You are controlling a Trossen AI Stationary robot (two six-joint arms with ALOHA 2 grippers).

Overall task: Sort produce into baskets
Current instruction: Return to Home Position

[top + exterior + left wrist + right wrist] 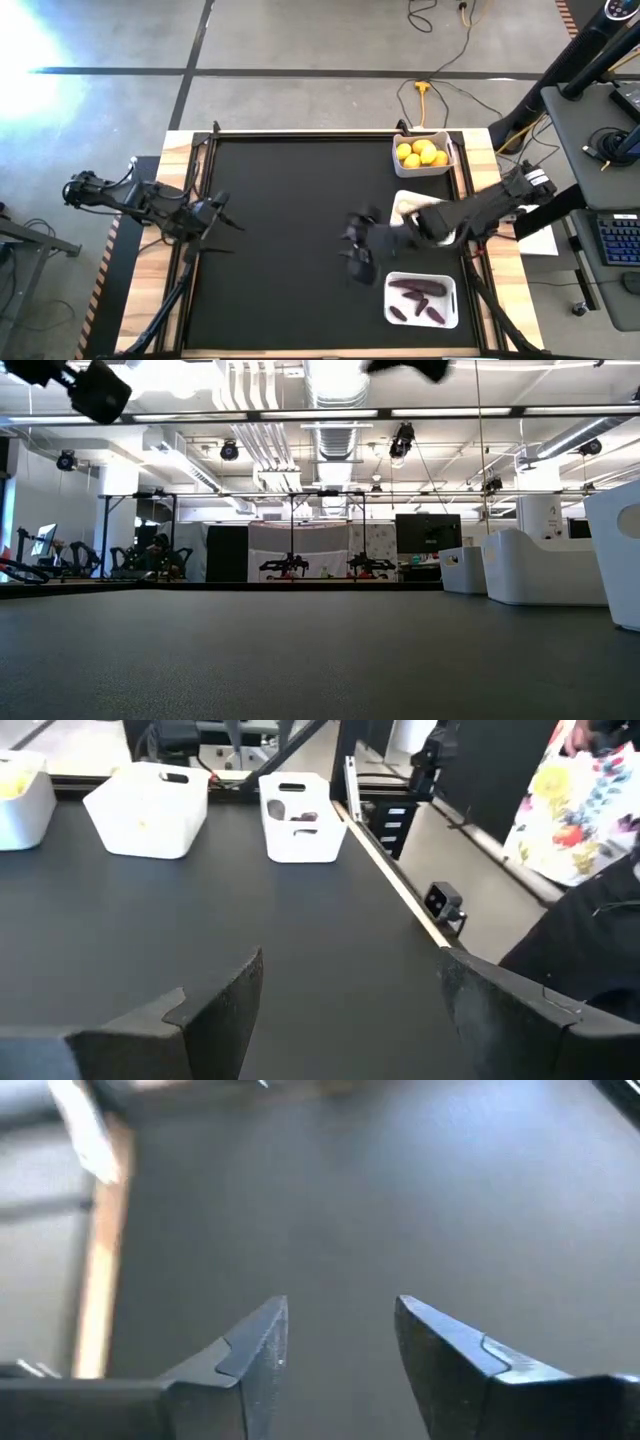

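Item 1. Black table (290, 250): is lying between both arms, framed by pale wooden edging.

Item 2. Lemon basket (423, 173): is sitting at the table's 2 o'clock corner and is holding a heap of yellow lemons (422, 153).

Item 3. Middle basket (404, 205): is sitting at 3 o'clock, just below the lemon basket. The right arm is crossing over it, so its contents cannot be told.

Item 4. Eggplant basket (453, 300): is sitting at 4 o'clock near the table's front edge and is holding several dark purple eggplants (418, 292).

Item 5. Right gripper (354, 248): is hanging above bare table just right of centre, beside the eggplant basket's 10 o'clock corner and clear of all three baskets. Its fingers (255, 1350) are standing released, with nothing between them.

Item 6. Left gripper (216, 216): is waiting at 9 o'clock by the table's left edge, well apart from the baskets. Its fingers (225, 1010) are spreading wide and are grasping nothing.
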